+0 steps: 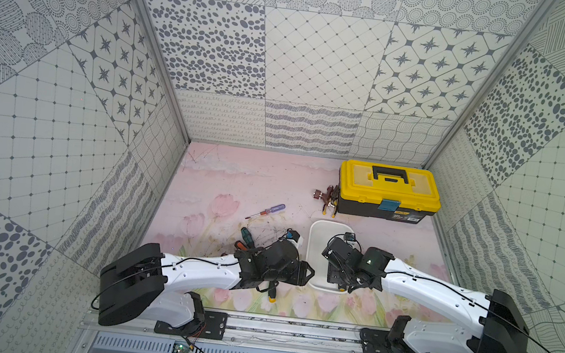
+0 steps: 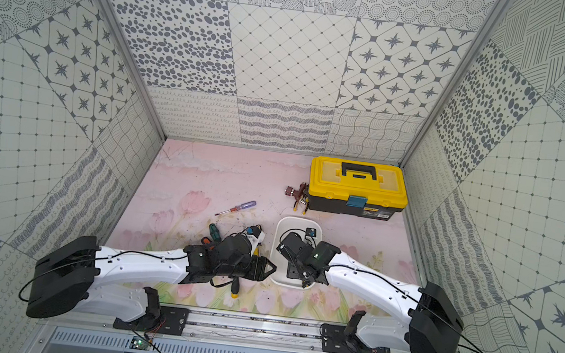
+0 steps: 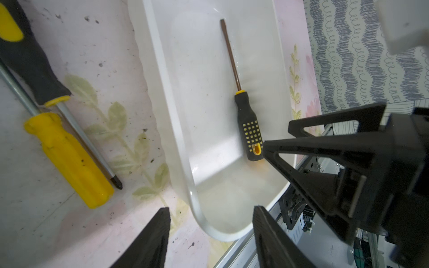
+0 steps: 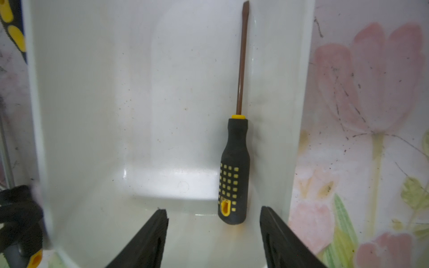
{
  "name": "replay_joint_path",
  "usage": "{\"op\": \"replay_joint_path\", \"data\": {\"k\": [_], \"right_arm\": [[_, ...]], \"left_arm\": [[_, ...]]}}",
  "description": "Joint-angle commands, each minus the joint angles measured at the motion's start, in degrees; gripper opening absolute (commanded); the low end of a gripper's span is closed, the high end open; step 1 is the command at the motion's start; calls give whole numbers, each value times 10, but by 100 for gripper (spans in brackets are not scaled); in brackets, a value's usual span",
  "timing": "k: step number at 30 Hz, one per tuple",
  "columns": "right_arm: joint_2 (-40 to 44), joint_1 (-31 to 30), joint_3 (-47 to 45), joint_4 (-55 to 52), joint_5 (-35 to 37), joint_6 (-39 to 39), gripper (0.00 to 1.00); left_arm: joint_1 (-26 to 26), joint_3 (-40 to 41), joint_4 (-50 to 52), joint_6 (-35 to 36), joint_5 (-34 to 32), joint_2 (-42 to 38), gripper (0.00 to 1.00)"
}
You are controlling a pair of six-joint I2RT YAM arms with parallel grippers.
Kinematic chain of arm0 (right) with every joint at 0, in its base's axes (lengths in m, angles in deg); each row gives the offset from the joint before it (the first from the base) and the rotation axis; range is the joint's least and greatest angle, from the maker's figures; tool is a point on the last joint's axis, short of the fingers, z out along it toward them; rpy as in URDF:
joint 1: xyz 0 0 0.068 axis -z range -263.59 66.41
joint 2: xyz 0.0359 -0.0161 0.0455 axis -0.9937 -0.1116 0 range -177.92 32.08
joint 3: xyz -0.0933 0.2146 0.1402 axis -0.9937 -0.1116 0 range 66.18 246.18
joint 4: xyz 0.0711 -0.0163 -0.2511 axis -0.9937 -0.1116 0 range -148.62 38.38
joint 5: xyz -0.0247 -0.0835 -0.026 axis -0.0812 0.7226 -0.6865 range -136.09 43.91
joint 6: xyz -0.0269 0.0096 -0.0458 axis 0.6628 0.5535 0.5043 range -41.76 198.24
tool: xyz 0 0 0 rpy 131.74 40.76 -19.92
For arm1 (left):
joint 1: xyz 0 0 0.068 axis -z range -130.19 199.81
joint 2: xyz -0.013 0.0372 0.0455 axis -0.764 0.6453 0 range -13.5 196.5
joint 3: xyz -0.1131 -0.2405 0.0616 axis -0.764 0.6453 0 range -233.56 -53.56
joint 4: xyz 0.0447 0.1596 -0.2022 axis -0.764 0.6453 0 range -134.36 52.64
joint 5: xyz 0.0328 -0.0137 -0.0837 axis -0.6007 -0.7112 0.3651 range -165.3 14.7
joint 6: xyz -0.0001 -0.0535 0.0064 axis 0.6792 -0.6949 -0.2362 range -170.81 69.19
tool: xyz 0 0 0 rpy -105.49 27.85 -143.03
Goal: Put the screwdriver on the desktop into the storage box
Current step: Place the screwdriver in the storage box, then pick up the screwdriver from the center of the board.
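A black screwdriver with yellow dots (image 4: 234, 171) (image 3: 249, 130) lies flat inside the white storage box (image 4: 69, 116) (image 1: 318, 232), along one long wall. My right gripper (image 4: 213, 211) hangs open just above the box's near end, nothing between its fingers. My left gripper (image 3: 211, 210) (image 1: 304, 274) is open and empty beside the box's near corner, over the desktop (image 1: 237, 179). Next to the box on the desktop lie a yellow-handled screwdriver (image 3: 69, 160) and a black-and-yellow one (image 3: 30, 65). A blue-handled screwdriver (image 1: 266, 211) lies farther back.
A yellow-lidded black toolbox (image 1: 388, 191) stands at the back right with a reddish-brown tool (image 1: 325, 197) against its left end. More screwdriver handles (image 1: 245, 236) lie by the left wrist. Patterned walls close in three sides; a metal rail (image 1: 293, 327) runs along the front.
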Motion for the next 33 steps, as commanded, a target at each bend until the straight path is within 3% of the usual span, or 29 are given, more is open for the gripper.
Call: {"op": "replay_joint_path", "data": {"k": [1,5,10,18,27,29,33], "right_arm": [[21,-23,33,-19,44,-8,81],[33,-58,49,-53,128,-48,88],[87,-59,17,-44,153,-78,87],[253,-58,-77,73,135,-72,80],[259,-55,-63,77,95,-19,67],[255,-54,-58,79,86,-10,61],[238,-53,-48,79,71,3,43]], "left_arm": [[10,-7,-30,13,12,7,62],[12,-10,-33,12,15,13,62],[14,-10,-27,19,18,7,62],[18,-6,-64,13,55,18,62],[20,-11,-53,14,57,15,62],[20,-17,-21,21,32,0,62],[20,-50,132,25,-114,-66,65]]}}
